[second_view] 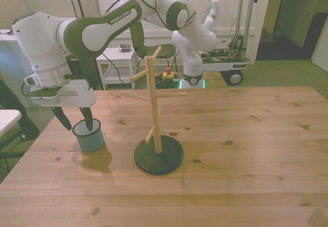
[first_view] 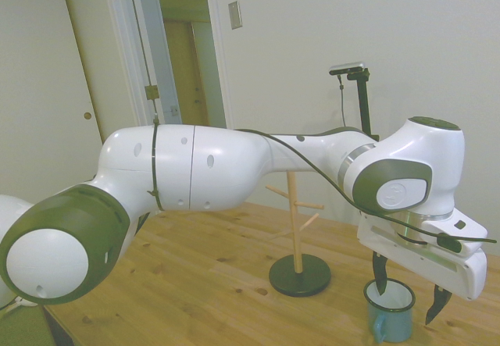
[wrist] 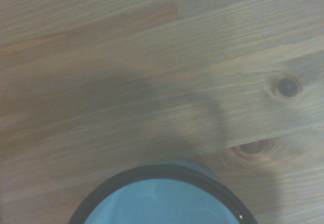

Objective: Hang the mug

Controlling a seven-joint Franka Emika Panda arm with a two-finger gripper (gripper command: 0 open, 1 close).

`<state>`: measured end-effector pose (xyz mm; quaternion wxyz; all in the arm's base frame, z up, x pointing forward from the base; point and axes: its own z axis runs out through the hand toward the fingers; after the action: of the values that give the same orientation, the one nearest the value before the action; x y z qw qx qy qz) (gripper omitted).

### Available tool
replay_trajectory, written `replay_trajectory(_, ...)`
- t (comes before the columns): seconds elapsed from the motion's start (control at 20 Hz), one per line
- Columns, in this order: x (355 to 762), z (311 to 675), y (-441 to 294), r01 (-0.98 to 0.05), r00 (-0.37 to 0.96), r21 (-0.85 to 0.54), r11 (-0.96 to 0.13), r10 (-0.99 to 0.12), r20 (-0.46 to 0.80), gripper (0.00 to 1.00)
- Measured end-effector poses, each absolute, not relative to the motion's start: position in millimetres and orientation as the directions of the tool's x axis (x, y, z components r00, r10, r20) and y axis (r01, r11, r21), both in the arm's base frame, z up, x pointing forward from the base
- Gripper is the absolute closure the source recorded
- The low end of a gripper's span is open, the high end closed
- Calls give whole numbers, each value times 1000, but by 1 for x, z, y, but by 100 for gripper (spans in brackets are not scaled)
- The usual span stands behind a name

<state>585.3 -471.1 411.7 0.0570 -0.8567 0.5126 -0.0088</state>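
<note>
The mug [first_view: 390,309] is sitting upright on the table [second_view: 246,150], near the front view's left edge, beside the wooden stand [second_view: 157,115] but apart from its dark base [second_view: 159,156]. The gripper [first_view: 408,294] is hanging over it with jaws spread wide, one finger [first_view: 380,273] dipping inside the rim, the other outside, gripping nothing.

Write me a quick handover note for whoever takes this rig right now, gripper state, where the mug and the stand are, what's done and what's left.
Gripper: open, straddling the mug's rim, one finger inside, one outside; not closed on it.
Mug: upright on the table, beside the stand on the front view's left.
Stand: upright, with bare pegs.
Done: gripper lowered to the rim.
Left: close on the rim, lift, hook the handle on a peg, release.
</note>
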Motion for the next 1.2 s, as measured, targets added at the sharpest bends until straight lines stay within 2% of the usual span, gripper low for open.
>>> replay_trajectory(0.6, 609, 389, -458, -863, 502, -97, -496, -864, -38, 0)
replay_trajectory(0.65, 610, 387, -457, -862, 502, -96, -497, -864, -39, 100)
replay_trajectory(1.2, 621, 384, -445, -853, 515, -104, -512, -857, 2, 100)
